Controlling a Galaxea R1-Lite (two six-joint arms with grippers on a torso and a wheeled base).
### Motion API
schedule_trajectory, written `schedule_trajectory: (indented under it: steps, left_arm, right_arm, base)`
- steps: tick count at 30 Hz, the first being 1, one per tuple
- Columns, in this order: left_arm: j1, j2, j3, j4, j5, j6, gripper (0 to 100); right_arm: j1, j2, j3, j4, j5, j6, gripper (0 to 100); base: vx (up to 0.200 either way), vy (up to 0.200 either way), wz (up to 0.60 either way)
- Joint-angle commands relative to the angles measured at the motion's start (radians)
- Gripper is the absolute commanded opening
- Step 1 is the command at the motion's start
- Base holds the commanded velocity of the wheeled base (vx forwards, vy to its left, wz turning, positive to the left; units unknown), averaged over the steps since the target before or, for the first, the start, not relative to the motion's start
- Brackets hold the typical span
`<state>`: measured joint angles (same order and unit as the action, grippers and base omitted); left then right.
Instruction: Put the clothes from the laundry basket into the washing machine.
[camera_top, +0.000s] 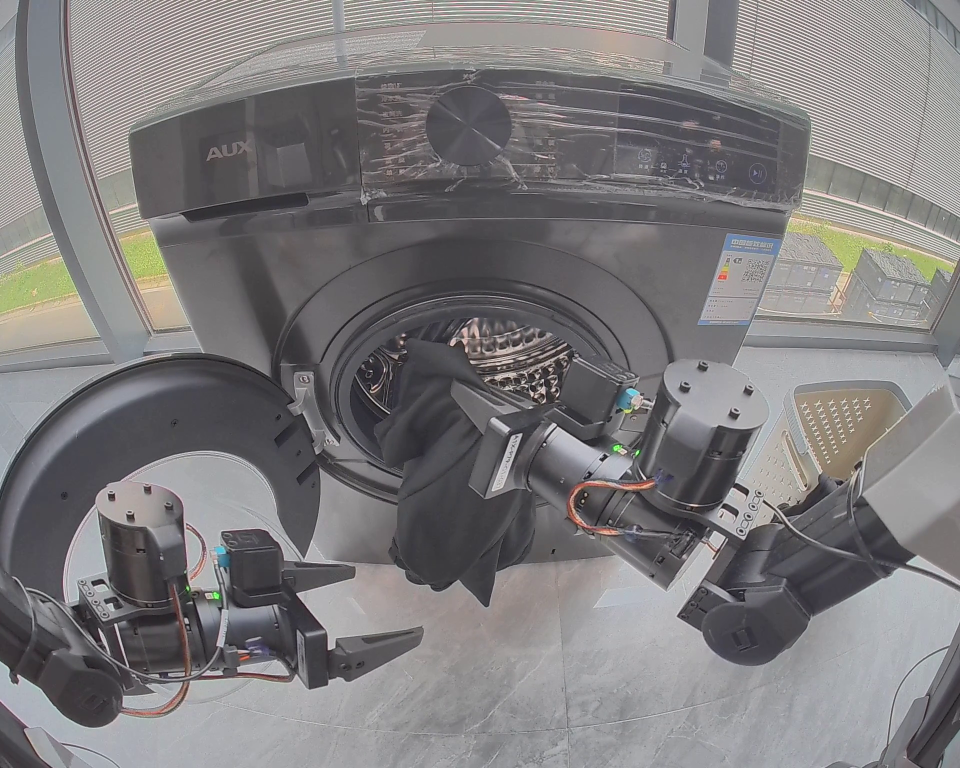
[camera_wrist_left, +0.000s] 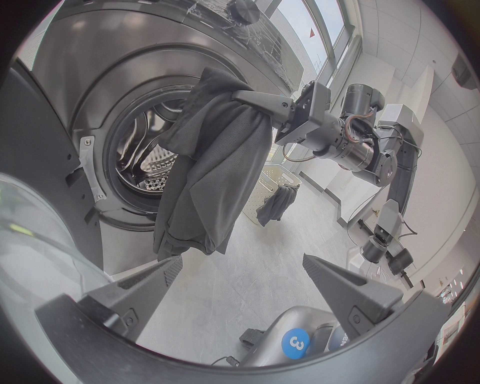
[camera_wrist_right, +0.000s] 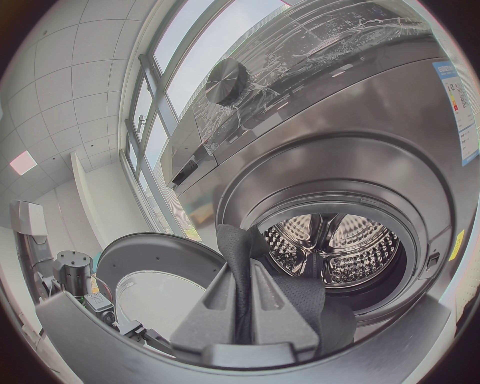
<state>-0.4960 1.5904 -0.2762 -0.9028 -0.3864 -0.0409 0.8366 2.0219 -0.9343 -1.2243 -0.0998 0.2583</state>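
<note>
holding what, that right gripper (camera_top: 465, 392)?

a black garment (camera_top: 445, 500). the two fingers are pressed together on a fold of the cloth, up at the mouth of the washing machine (camera_top: 250, 270).

is the cloth inside yet?

the pinched top sits right at the round opening, in front of the steel drum (camera_top: 510, 350). whether any of it is past the rim i can't tell from where i stand. the rest hangs free down the front of the machine towards the floor (camera_top: 560, 680).

and the door?

the door (camera_top: 150, 430) is swung wide open to the robot's left, its glass facing out.

what about the other arm?

the left gripper (camera_top: 385, 603) hangs in front of that open door, well above the floor. its fingers are spread wide with nothing between them, and they point across at the hanging garment, well apart from it.

where's the laundry basket?

the laundry basket (camera_top: 840, 420) stands on the floor on the robot's right, just beside the machine, behind the right arm. it's pale with a perforated wall. a second dark garment (camera_wrist_left: 275, 204) is slung over its rim, part of it hanging down the outside.
</note>
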Motion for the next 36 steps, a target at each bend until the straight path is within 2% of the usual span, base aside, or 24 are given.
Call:
schedule_trajectory:
  steps: [1, 3, 4, 8, 16, 19, 20, 23, 25, 36]
  left_arm:
    - [-0.007, 0.089, -0.032, -0.034, 0.012, -0.017, 100]
    - [-0.009, 0.105, -0.040, -0.050, 0.018, -0.031, 100]
    - [-0.010, 0.132, -0.054, -0.081, 0.026, -0.060, 100]
    - [-0.018, 0.177, -0.055, -0.131, 0.026, -0.103, 100]
    - [-0.029, 0.287, -0.055, -0.214, 0.026, -0.113, 100]
    - [-0.029, 0.361, -0.061, -0.331, 0.027, -0.116, 100]
    - [-0.029, 0.364, -0.061, -0.335, 0.029, -0.117, 100]
    - [-0.035, 0.424, -0.060, -0.461, 0.047, -0.175, 100]
    - [-0.049, 0.447, -0.060, -0.501, 0.058, -0.192, 100]
    - [-0.065, 0.505, -0.071, -0.602, 0.073, -0.198, 100]
  right_arm:
    - [-0.004, 0.001, -0.003, -0.004, 0.000, -0.002, 0]
    - [-0.004, 0.003, -0.003, -0.006, 0.000, -0.002, 0]
    - [-0.004, 0.004, -0.003, -0.009, -0.001, -0.004, 0]
    - [-0.004, 0.009, -0.003, -0.012, -0.001, -0.004, 0]
    - [-0.002, 0.017, -0.014, -0.011, -0.001, -0.005, 0]
    - [0.001, 0.017, -0.012, -0.012, -0.001, -0.005, 0]
    - [0.001, 0.017, -0.012, -0.012, -0.001, -0.005, 0]
    - [-0.002, 0.017, -0.006, -0.014, -0.001, -0.005, 0]
    - [-0.004, 0.017, -0.006, -0.014, -0.001, -0.007, 0]
    - [-0.001, 0.020, -0.008, -0.014, -0.009, -0.007, 0]
  base:
    - [0.000, 0.000, 0.00]
    - [0.000, 0.000, 0.00]
    - [0.000, 0.000, 0.00]
    - [0.000, 0.000, 0.00]
    - [0.000, 0.000, 0.00]
    - [0.000, 0.000, 0.00]
    - [0.000, 0.000, 0.00]
    - [0.000, 0.000, 0.00]
    - [0.000, 0.000, 0.00]
    - [0.000, 0.000, 0.00]
